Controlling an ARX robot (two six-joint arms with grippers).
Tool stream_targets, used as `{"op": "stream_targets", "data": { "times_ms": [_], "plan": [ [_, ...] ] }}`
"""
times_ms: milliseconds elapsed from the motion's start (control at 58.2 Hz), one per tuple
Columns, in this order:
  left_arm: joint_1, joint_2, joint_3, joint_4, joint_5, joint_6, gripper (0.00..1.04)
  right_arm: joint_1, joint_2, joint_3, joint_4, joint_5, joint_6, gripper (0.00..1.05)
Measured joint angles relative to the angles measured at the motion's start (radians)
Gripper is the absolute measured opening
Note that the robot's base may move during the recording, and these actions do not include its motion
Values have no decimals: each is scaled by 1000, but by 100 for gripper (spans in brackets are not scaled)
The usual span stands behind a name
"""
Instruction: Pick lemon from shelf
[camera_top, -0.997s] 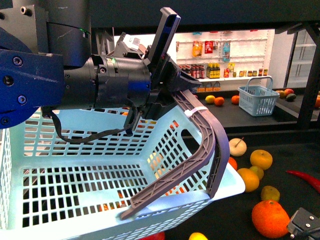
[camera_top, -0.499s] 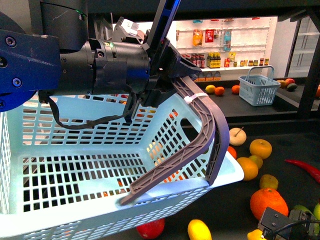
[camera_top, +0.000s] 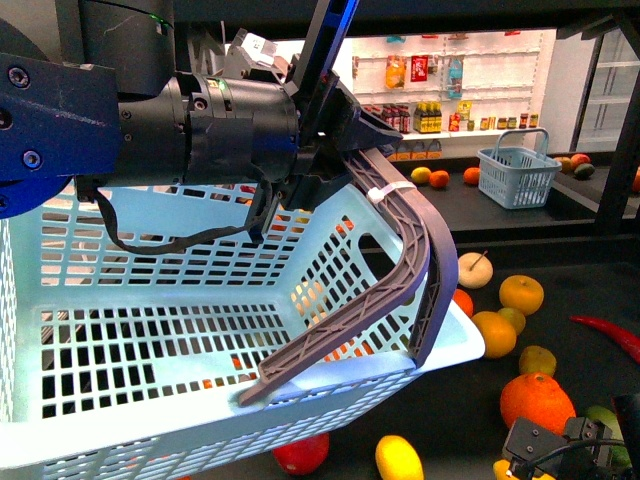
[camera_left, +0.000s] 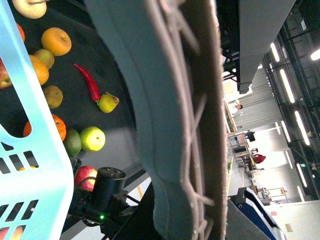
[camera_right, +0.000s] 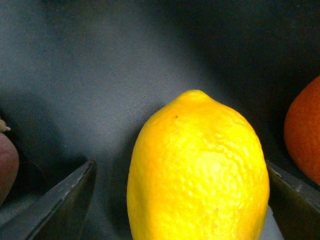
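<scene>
The lemon (camera_right: 197, 170), bright yellow and oval, fills the right wrist view and lies on the shelf's dark tray (camera_right: 100, 75). My right gripper (camera_right: 180, 200) is open with one dark finger on each side of the lemon. In the front view only its wrist housing (camera_top: 545, 445) shows at the bottom right, with a yellow sliver (camera_top: 505, 468) beside it. My left gripper (camera_top: 350, 165) is shut on the grey basket handle (camera_top: 405, 250) and holds the pale blue basket (camera_top: 150, 330) in the air. That handle (camera_left: 185, 100) fills the left wrist view.
On the black shelf tray (camera_top: 590, 290) lie an orange (camera_top: 540, 400), a cream apple (camera_top: 475, 270), a red chili (camera_top: 605, 335), a red fruit (camera_top: 300, 455) and another yellow oval fruit (camera_top: 398, 458). A small blue basket (camera_top: 517, 180) stands further back.
My right gripper's housing has come in from the bottom right corner and moved left along the front edge. More fruit shows under the basket. The left gripper still holds the handle.
</scene>
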Motion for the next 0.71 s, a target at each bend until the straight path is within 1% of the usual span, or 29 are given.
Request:
{"op": "stream_targets", "data": {
  "times_ms": [52, 103, 189, 344, 447, 705],
  "plan": [
    [0, 0, 0, 0, 0, 0, 9, 1, 0, 1, -2, 0, 5, 79],
    [0, 0, 0, 0, 0, 0, 9, 1, 0, 2, -2, -1, 8, 72],
    [0, 0, 0, 0, -1, 0, 9, 0, -5, -2, 3, -2, 19, 66],
    [0, 0, 0, 0, -1, 0, 9, -7, -45, -19, 69, -2, 87, 65],
    [0, 0, 0, 0, 0, 0, 9, -21, -125, -22, 119, 1, 160, 65],
    [0, 0, 0, 0, 0, 0, 9, -44, -399, -22, 137, -34, 335, 65]
  ]
}}
